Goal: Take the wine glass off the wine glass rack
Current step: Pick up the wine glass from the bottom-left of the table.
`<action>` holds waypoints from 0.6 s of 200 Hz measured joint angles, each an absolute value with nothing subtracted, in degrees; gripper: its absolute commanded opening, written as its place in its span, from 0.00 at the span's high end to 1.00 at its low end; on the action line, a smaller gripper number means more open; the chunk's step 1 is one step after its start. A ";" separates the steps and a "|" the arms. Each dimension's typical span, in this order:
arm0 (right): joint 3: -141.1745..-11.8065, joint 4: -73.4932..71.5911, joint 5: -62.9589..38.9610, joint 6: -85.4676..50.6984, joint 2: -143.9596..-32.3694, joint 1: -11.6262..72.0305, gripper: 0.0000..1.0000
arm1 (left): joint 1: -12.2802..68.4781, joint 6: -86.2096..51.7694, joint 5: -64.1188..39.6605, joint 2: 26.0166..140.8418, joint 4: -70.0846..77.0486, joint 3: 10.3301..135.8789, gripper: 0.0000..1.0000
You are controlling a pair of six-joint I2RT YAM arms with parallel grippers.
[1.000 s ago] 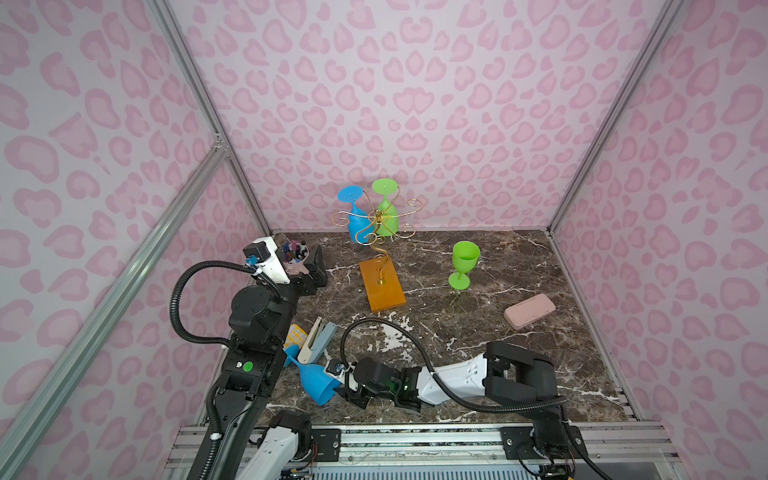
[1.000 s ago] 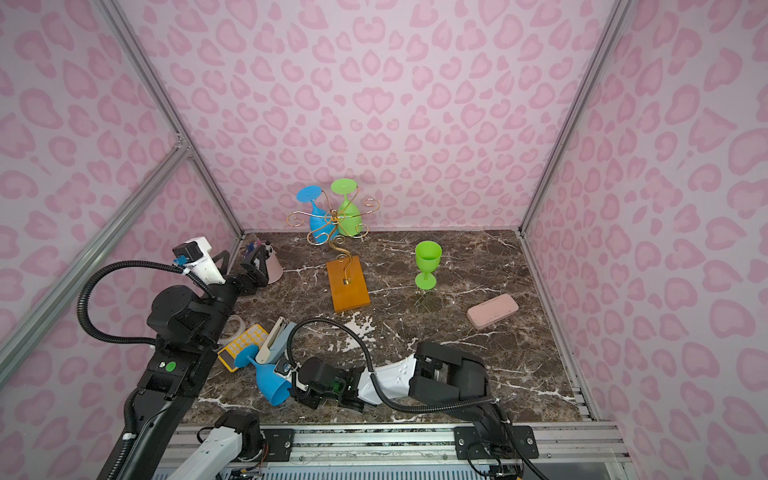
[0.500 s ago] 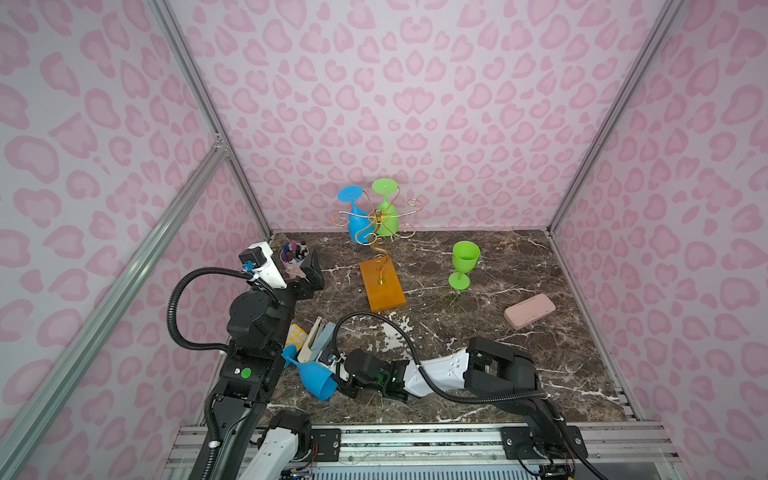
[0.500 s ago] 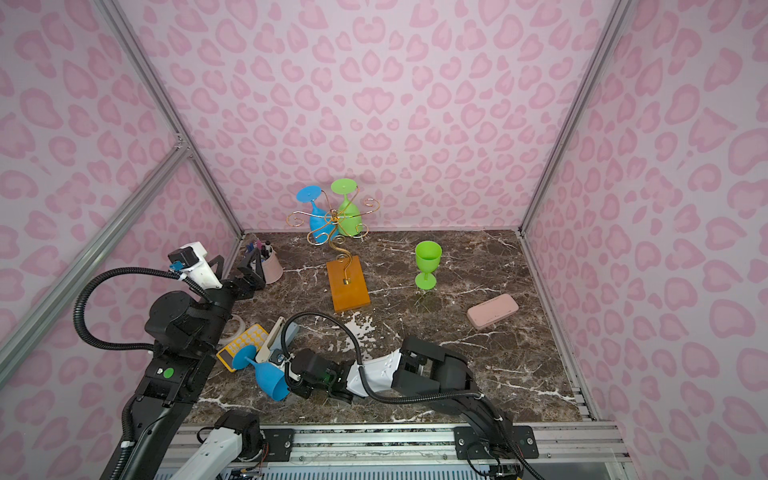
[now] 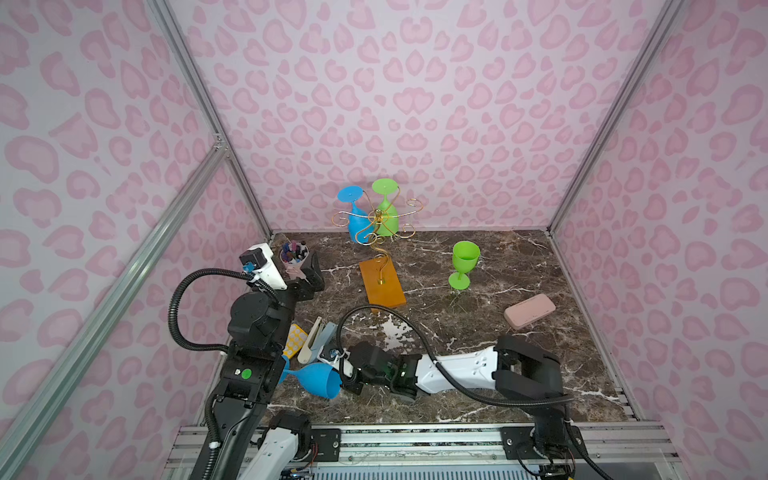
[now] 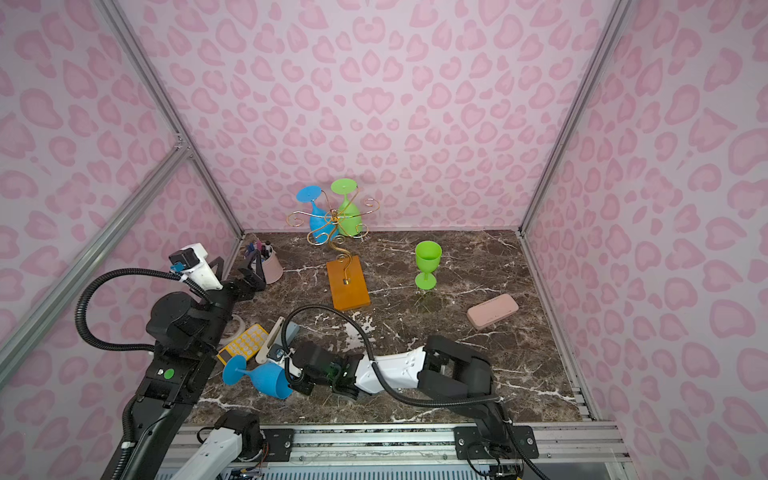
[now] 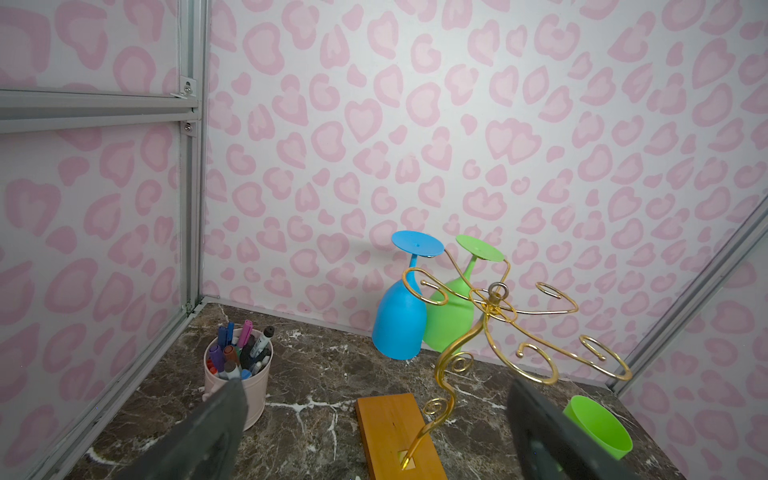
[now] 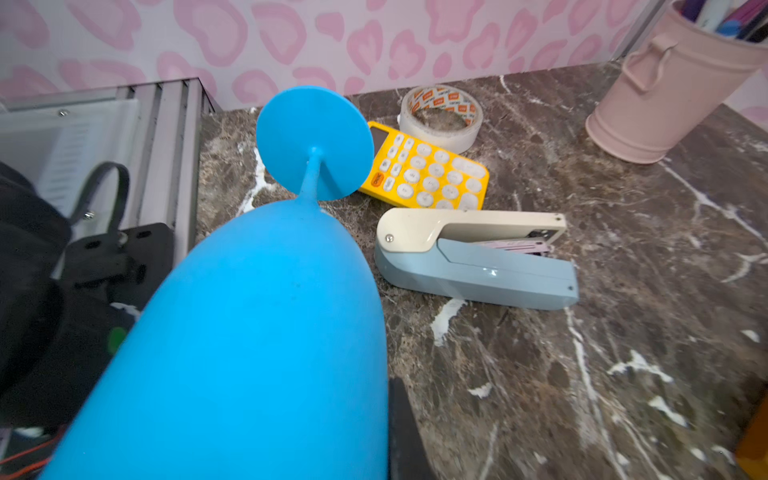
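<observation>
Four wine glasses: the hanging blue glass and hanging green glass sit upside down on the one rack at the back, the standing green glass near its base, the tipped blue glass pinched at the rim by my right gripper. My left gripper gapes wide. Marble table, pink walls.

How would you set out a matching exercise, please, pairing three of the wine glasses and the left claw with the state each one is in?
Things:
1. blue wine glass at the front
2. green wine glass near the pink case
3. green wine glass at the back
4. left claw

States:
A. upright on the marble table
B. open, holding nothing
C. on its side, rim in the shut right claw
D. upside down on the wine glass rack

Pairs: 1-C, 2-A, 3-D, 4-B.
</observation>
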State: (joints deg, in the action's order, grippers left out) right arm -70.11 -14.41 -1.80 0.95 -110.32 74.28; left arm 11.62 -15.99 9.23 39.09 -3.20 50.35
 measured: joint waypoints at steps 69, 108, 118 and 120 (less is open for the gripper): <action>-67.29 10.07 0.25 -3.57 -89.95 69.80 1.00 | 11.62 -15.25 8.75 37.95 -2.87 50.26 0.01; -67.85 30.87 0.93 -5.43 -81.14 64.18 1.00 | 11.57 -14.92 8.75 37.08 -2.59 50.26 0.01; -68.82 36.47 1.80 -6.02 -79.55 62.39 1.00 | 11.57 -14.94 8.75 36.99 -2.39 50.26 0.01; -69.06 37.60 1.98 -6.20 -79.26 62.00 1.00 | 11.57 -14.94 8.75 36.99 -2.39 50.26 0.01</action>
State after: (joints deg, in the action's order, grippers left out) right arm -69.06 37.60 1.98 -6.20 -79.26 62.00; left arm 11.57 -14.94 8.75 36.99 -2.39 50.26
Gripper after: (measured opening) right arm 0.049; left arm 0.992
